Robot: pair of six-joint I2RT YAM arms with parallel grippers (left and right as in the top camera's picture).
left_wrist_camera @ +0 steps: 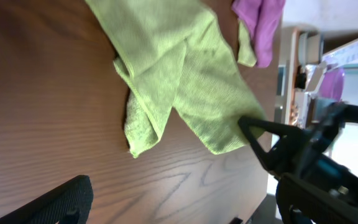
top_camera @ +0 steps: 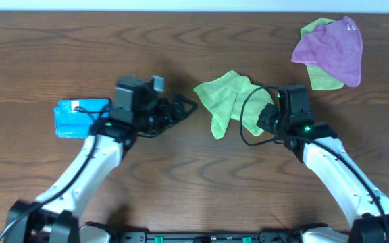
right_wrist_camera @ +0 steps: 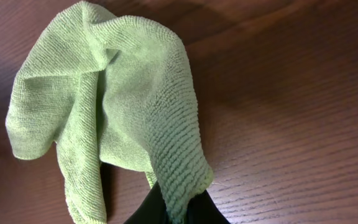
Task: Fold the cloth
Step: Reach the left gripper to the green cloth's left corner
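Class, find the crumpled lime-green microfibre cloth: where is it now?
In the overhead view, the crumpled lime-green microfibre cloth lies near the middle of the wooden table, between the open left hand and the right hand, which pinches its edge.

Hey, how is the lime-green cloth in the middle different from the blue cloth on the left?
The lime-green cloth lies crumpled; the blue cloth is a neat, flat rectangle. The right gripper pinches the green one's edge; nothing grips the blue one. The blue one shows a small white label; the green is plain. Both rest on the wooden table.
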